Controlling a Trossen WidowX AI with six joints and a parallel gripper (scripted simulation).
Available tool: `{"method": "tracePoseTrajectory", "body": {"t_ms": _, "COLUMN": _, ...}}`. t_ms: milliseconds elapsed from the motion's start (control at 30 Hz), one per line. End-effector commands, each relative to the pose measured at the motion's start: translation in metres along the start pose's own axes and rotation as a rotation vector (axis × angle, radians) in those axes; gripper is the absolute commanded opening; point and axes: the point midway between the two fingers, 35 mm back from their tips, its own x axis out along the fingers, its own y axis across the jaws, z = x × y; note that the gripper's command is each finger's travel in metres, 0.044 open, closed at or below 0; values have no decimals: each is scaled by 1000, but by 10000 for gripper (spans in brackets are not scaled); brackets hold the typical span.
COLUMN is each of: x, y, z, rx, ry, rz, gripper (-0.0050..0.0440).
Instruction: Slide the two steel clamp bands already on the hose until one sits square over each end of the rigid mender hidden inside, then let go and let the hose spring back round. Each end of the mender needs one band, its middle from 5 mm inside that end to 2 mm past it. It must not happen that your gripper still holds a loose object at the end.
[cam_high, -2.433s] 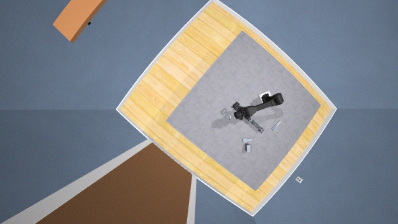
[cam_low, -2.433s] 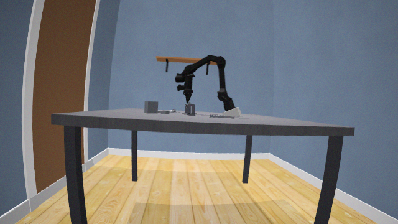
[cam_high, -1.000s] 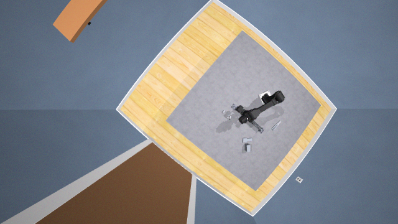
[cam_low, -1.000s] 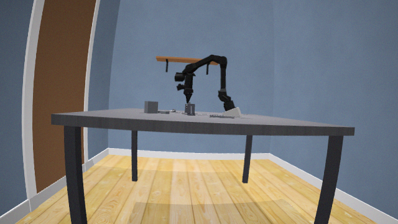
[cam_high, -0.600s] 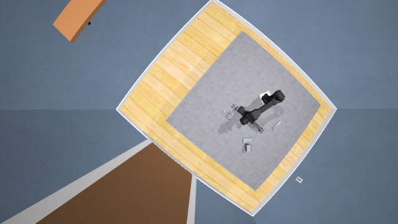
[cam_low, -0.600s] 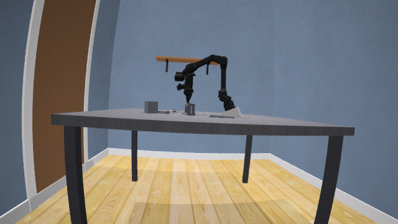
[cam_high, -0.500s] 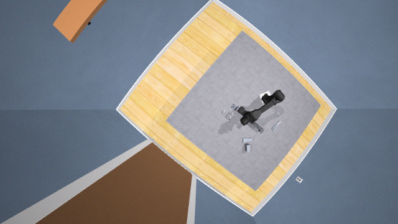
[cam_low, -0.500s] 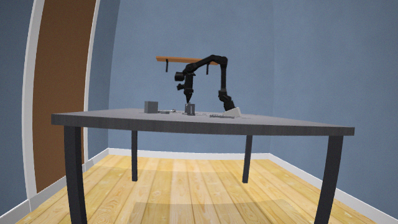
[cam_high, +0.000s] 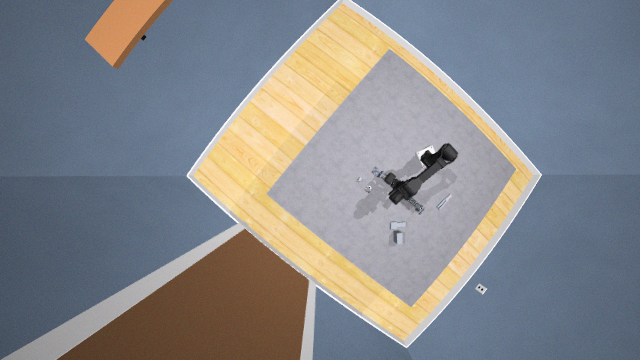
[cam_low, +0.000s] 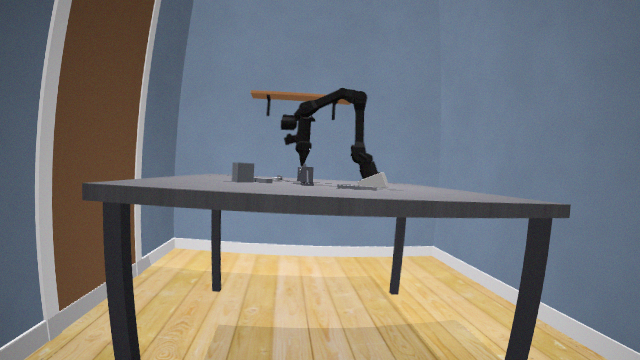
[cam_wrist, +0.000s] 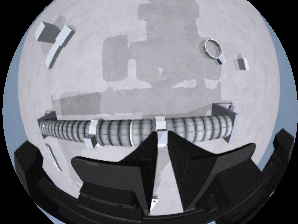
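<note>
A ribbed grey hose (cam_wrist: 113, 129) (cam_high: 416, 204) lies across the grey table top (cam_high: 350, 125) (cam_low: 200, 192), held in dark stands at both ends. From the exterior view I see it nearly end-on, behind one stand (cam_low: 306, 175). My gripper (cam_wrist: 161, 135) (cam_high: 396, 191) (cam_low: 302, 162) points straight down onto the hose near its middle. It is shut on a light steel clamp band (cam_wrist: 160, 121) that sits on the hose at the fingertips. In the wrist view I can pick out the second band on the hose, to the left of the gripper. The mender inside the hose is hidden.
A grey block (cam_high: 398, 237) (cam_low: 242, 171) (cam_wrist: 55, 35) stands to one side of the hose. A small ring (cam_wrist: 213, 48) (cam_high: 367, 188) and a small part (cam_wrist: 241, 63) (cam_high: 359, 179) lie beyond it. A flat metal bar (cam_high: 443, 201) (cam_low: 350, 187) lies near the arm's base (cam_high: 426, 150) (cam_low: 375, 180).
</note>
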Motion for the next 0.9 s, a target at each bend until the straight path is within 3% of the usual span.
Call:
{"method": "tracePoseTrajectory", "body": {"t_ms": 0, "x": 0, "y": 5, "z": 0, "rx": -2, "ry": 0, "rz": -1, "gripper": 0}}
{"method": "tracePoseTrajectory", "body": {"t_ms": 233, "x": 0, "y": 10, "z": 0, "rx": -2, "ry": 0, "rz": -1, "gripper": 0}}
{"method": "tracePoseTrajectory", "body": {"t_ms": 367, "x": 0, "y": 8, "z": 0, "rx": -2, "ry": 0, "rz": 1, "gripper": 90}}
{"method": "tracePoseTrajectory", "body": {"t_ms": 867, "x": -6, "y": 9, "z": 0, "rx": -1, "ry": 0, "rz": 1, "gripper": 90}}
